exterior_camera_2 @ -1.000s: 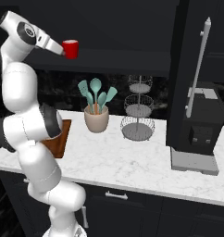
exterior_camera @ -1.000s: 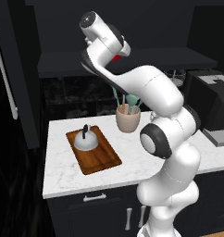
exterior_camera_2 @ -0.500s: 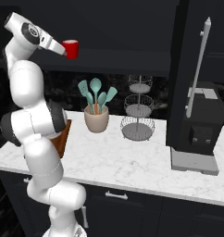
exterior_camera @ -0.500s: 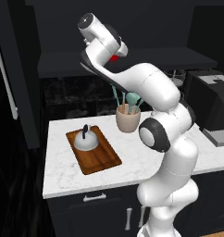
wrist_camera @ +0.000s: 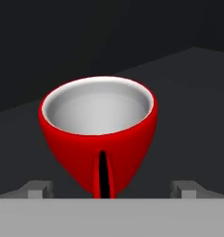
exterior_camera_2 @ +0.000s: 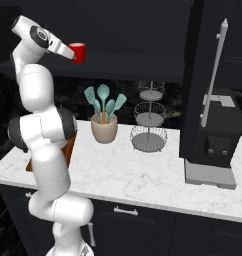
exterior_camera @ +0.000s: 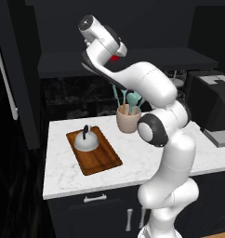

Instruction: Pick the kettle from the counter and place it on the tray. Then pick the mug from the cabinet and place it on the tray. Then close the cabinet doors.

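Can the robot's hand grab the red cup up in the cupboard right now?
Probably yes. The gripper is open, its fingertips stand either side of the mug, and the mug sits between them on the cabinet shelf.

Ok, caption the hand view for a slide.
Open gripper lined up on the red mug on the dark cabinet shelf, its handle facing the camera.
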